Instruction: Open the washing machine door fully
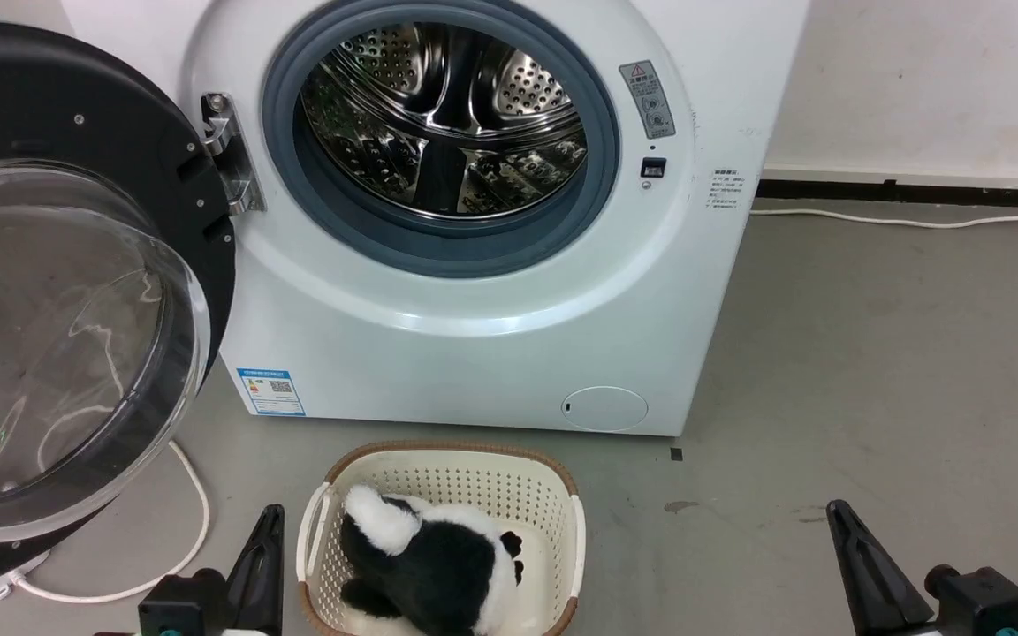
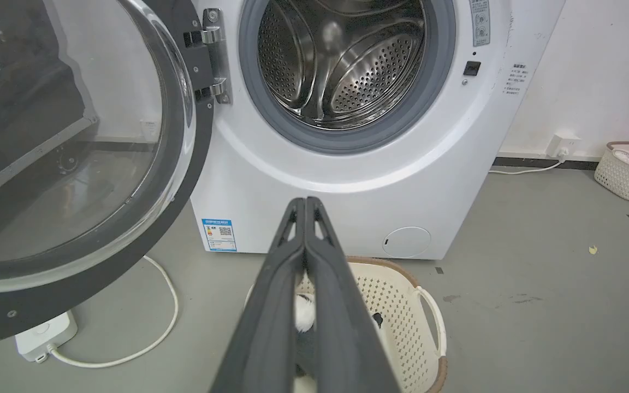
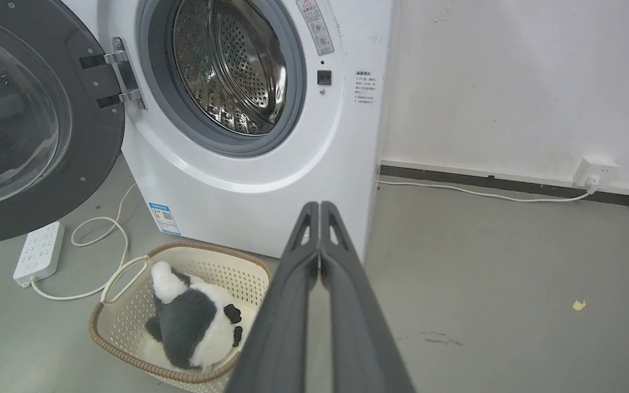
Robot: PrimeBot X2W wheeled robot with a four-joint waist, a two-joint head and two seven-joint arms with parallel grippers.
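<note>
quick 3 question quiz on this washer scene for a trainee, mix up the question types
1. True or false: the washing machine door is swung open, leaving the drum uncovered.
2. What lies in the cream basket on the floor in front of the machine?
A. folded towels
B. a black and white plush toy
C. a detergent bottle
3. Short answer: are the fingers of the left gripper and the right gripper open or shut?

Key: 1 true. 2 B. 3 shut, both pairs pressed together with nothing between them.
</note>
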